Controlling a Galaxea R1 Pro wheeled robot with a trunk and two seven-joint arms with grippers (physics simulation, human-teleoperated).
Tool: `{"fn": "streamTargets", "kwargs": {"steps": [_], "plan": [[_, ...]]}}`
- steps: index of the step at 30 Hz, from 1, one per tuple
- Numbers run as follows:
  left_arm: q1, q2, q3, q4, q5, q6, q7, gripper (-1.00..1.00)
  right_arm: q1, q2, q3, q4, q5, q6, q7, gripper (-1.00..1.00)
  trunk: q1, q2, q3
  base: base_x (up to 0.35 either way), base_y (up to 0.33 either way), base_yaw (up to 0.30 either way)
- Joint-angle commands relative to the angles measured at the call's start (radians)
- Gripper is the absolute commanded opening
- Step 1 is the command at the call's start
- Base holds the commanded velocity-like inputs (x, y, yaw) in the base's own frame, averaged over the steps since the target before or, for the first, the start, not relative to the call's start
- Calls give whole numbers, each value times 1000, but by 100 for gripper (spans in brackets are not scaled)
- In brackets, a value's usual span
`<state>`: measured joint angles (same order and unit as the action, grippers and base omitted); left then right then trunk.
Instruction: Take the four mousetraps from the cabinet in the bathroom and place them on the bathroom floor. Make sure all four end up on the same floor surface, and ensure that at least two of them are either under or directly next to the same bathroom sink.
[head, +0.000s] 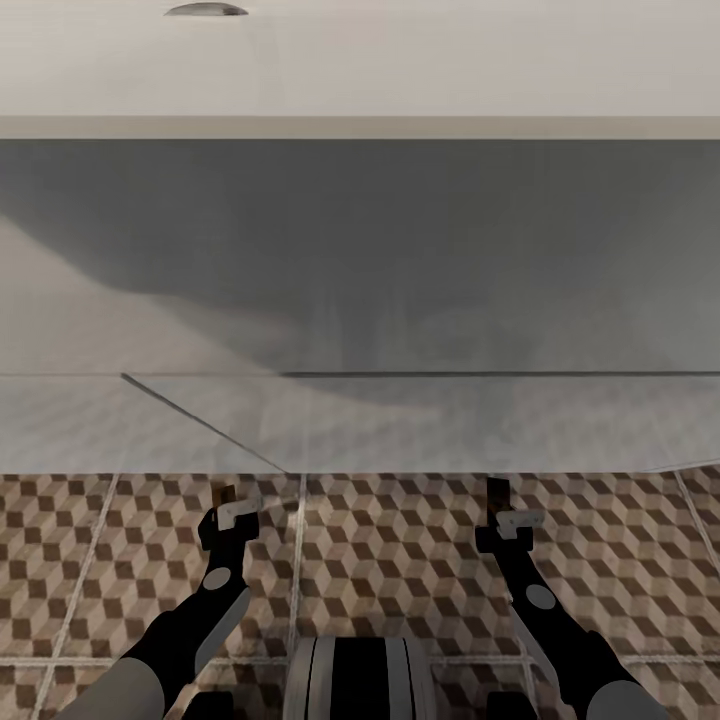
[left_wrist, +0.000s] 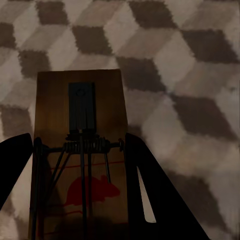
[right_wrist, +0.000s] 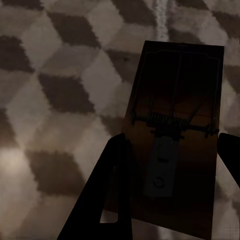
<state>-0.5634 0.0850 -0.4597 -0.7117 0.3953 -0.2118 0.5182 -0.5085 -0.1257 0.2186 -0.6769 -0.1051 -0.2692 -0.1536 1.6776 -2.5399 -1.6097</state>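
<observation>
Both arms out low over the bathroom floor (head: 400, 560), facing a pale wall or panel that cannot be identified; sink and cabinet not identified here.

Risks, as judged:
- Release from height: trap could bounce, flip, or skid on the tiles (spring parts look set, so a hard landing might snap one).
- Placement error: with no sink identified ahead, dropping here may leave the pair neither under nor beside it.
- Slip: boards gripped only by their long edges, so a tilt of the wrist could slide one out.

Left gripper (left_wrist: 82, 185): fingers part-open, closed to board width on a mousetrap (left_wrist: 80, 125). Board lies lengthwise between the fingers, one dark finger (left_wrist: 155, 200) against each long side, far end projecting past the tips.

Right gripper (right_wrist: 170, 200): same hold on the second mousetrap (right_wrist: 175, 105), spring bar just ahead of the fingertips, most of the board beyond them.

Both traps above the tiles, not resting on them.
</observation>
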Motion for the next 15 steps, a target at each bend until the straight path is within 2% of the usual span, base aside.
{"fn": "streamTargets", "kwargs": {"steps": [1,15], "plan": [[-1,1,-8,0,10,-6,7,-100,-1,-2,8,0,-10,-4,-7,-100,0,0,-4,0,0,0],[-1,2,-8,0,11,-6,5,-100,-1,-2,11,0,-10,-4,-7,-100,0,0,-4,0,0,0]]}}
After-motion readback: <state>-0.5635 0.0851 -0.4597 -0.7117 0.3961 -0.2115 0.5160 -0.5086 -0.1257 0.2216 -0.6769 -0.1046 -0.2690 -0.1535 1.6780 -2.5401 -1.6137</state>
